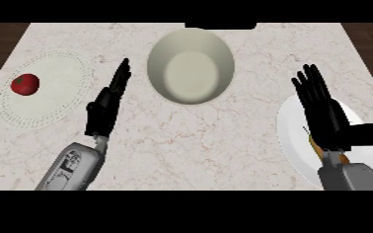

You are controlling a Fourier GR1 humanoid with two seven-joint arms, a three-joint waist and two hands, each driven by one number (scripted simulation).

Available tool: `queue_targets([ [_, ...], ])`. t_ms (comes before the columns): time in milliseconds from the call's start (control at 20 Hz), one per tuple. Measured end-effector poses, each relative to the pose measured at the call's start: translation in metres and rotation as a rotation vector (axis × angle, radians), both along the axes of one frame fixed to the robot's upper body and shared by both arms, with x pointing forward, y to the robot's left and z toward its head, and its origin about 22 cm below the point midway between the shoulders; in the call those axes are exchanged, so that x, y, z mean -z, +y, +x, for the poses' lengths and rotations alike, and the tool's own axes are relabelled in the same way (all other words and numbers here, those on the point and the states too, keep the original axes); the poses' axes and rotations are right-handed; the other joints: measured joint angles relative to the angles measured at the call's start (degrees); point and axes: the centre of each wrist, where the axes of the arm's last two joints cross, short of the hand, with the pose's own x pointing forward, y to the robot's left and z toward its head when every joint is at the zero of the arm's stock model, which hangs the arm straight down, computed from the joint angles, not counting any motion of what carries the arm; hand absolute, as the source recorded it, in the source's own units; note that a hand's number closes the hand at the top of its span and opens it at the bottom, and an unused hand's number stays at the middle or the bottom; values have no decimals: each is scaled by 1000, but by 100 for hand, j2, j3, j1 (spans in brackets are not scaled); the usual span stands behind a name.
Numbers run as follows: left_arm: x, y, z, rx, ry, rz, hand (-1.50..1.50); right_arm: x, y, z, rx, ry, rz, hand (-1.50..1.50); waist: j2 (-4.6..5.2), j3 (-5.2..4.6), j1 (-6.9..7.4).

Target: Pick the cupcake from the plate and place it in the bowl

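Observation:
A beige bowl [191,66] stands at the back middle of the counter. A white plate [291,133] lies at the right edge. My right hand [322,111] hovers over this plate, open, fingers straight and pointing away from me. It hides most of the cupcake: only an orange sliver [317,147] shows by the wrist, and a dark shape [358,134] just right of the palm. Whether the hand touches the cupcake I cannot tell. My left hand [107,106] rests open left of the bowl, fingers up, holding nothing.
A red tomato [24,84] lies on a pale dotted-rim plate [55,91] at the far left. The marble counter [197,143] spreads between the two forearms. A dark strip borders the counter's back edge.

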Motion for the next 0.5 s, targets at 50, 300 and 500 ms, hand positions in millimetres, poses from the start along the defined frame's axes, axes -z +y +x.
queue_targets([
  [50, -1, 4, 1, -8, -5, -1, 0, -3, 2, -2, -53, -4, 2, -150, -15, -3, 1],
  [300, -25, 28, 12, -76, -100, -8, 0, -31, 41, -3, -591, -116, 8, -150, -137, -7, 331],
  [500, -38, 65, 12, -172, -130, -40, 0, -73, 12, -10, -715, -359, -208, -150, -211, -19, 128],
])
